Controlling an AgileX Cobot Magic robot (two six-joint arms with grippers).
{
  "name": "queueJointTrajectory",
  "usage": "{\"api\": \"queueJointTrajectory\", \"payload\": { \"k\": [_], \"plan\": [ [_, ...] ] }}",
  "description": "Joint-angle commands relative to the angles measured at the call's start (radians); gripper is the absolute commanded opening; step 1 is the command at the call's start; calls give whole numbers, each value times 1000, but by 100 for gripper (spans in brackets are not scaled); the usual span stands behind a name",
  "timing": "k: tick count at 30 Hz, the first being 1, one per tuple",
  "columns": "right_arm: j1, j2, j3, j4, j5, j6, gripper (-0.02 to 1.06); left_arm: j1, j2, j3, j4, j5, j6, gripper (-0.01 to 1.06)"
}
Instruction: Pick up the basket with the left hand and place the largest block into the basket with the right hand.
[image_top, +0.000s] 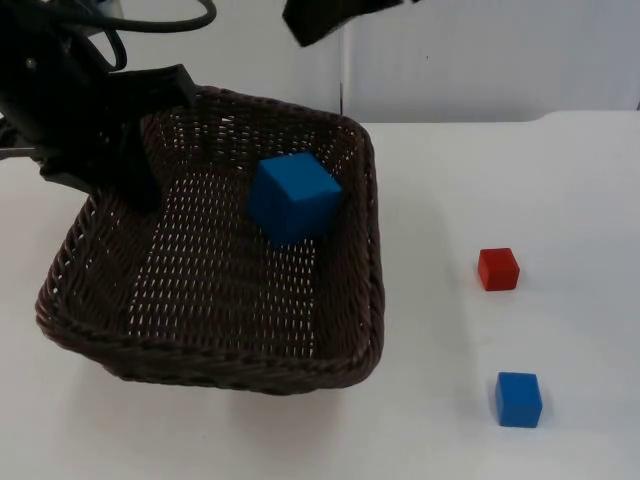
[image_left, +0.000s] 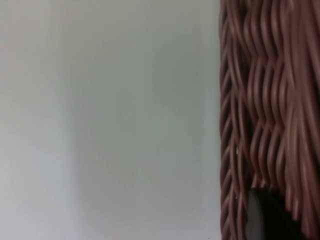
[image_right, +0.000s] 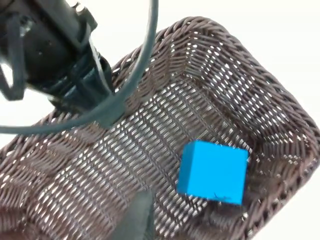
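A dark brown wicker basket (image_top: 372, 230) hangs tilted over the left half of the table. My left gripper (image_top: 145, 185) is shut on its far left rim, one finger inside the wall. The left wrist view looks along that woven wall (image_left: 270, 100) from close up. The large blue block (image_top: 294, 197) lies inside the basket near its far right corner, resting against the wall (image_right: 280, 100) in the right wrist view, where the block (image_right: 214, 172) lies below the camera. My right gripper (image_top: 330, 18) is raised above the basket's far edge, holding nothing.
A small red block (image_top: 498, 269) and a small blue block (image_top: 518, 399) lie on the white table to the right of the basket. The grey partition wall (image_top: 480, 50) closes off the back.
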Motion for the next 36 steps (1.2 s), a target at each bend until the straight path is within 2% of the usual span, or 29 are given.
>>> {"api": "queueJointTrajectory", "payload": {
  "k": [1, 6, 12, 26, 36],
  "plan": [
    [5, -61, 42, -11, 0, 14, 93, -6, -9, 0, -29, -6, -5, 0],
    [5, -199, 205, -13, -60, 30, 93, -6, -9, 0, -31, -6, -7, 0],
    [5, -291, 313, -13, -81, 30, 93, -6, -9, 0, -36, -8, -7, 0],
    [5, -316, 341, -11, -82, 78, 93, -6, -9, 0, -52, 5, -7, 0],
    [5, -316, 341, -5, -78, 82, 93, -6, -9, 0, -62, -35, -7, 0]
  ]
}}
